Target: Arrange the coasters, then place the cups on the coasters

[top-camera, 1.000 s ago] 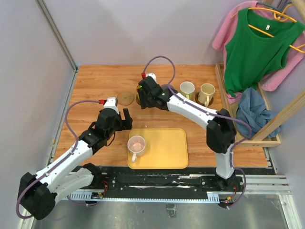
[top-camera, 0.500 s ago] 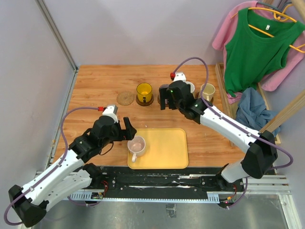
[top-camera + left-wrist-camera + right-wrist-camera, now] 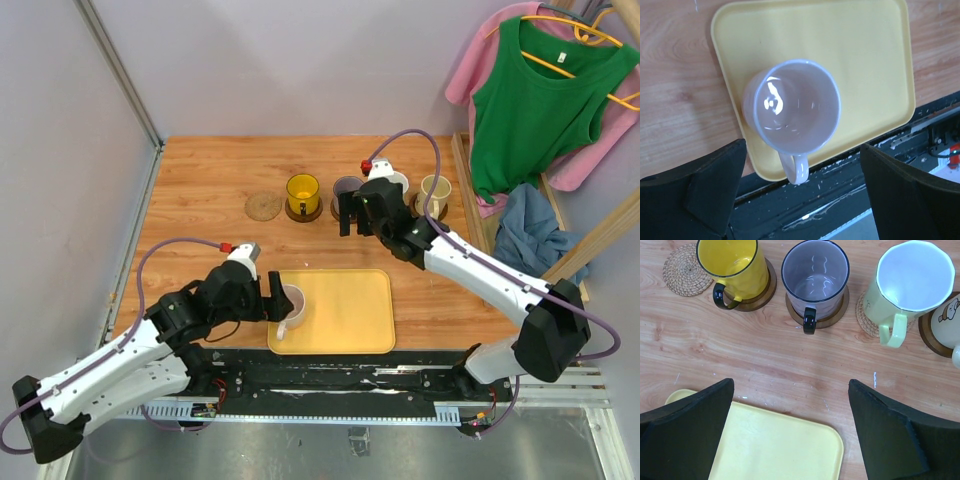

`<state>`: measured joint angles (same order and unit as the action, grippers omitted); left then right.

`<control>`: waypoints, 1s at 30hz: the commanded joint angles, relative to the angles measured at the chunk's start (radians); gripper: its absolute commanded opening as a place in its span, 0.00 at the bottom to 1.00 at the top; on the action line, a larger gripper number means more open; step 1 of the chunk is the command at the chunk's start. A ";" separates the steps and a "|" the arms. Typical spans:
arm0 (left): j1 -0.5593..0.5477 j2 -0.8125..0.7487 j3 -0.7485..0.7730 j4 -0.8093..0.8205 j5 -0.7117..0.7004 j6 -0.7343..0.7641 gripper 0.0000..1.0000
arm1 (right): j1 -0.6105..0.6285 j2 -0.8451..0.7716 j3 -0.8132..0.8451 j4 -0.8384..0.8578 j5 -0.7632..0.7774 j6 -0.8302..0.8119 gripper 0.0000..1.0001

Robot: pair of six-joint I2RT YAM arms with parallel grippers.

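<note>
Four cups stand in a back row on coasters: yellow cup (image 3: 730, 265) on a dark brown coaster (image 3: 761, 295), grey-purple cup (image 3: 815, 270) on a dark coaster (image 3: 836, 314), pale green-white cup (image 3: 910, 277) on a tan coaster (image 3: 865, 320), and cream cup (image 3: 435, 192). One tan coaster (image 3: 263, 206) lies bare at the row's left end. The pink cup (image 3: 797, 107) stands on the yellow tray (image 3: 865, 60). My left gripper (image 3: 802, 145) hangs open over it, one finger on each side, apart from it. My right gripper (image 3: 791, 384) is open and holds nothing, just in front of the grey-purple cup.
The tray (image 3: 350, 310) lies at the table's near edge between the arm bases. A wooden rack (image 3: 560, 260) with hanging clothes and a blue cloth stands along the right side. Grey walls close off the left and back.
My right gripper opened wider and swung right from the yellow cup, then drew back, uncovering the grey-purple cup. My left gripper moved toward the near edge, over the pink cup.
</note>
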<state>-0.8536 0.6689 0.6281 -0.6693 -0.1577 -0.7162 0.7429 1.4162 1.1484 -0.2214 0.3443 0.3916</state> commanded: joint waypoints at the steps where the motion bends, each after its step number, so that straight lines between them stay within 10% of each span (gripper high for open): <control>1: -0.033 0.013 -0.045 -0.015 0.020 -0.034 1.00 | -0.015 -0.035 -0.016 0.036 0.021 0.006 0.98; 22: -0.147 0.176 -0.101 0.057 -0.060 -0.137 0.99 | -0.016 -0.059 -0.058 0.056 0.044 0.009 0.98; 30: -0.150 0.186 -0.151 0.123 -0.085 -0.157 0.66 | -0.016 -0.064 -0.072 0.054 0.041 0.027 0.98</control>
<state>-0.9928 0.8574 0.5102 -0.5915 -0.2039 -0.8528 0.7429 1.3781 1.0931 -0.1825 0.3630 0.4011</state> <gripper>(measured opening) 0.734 0.983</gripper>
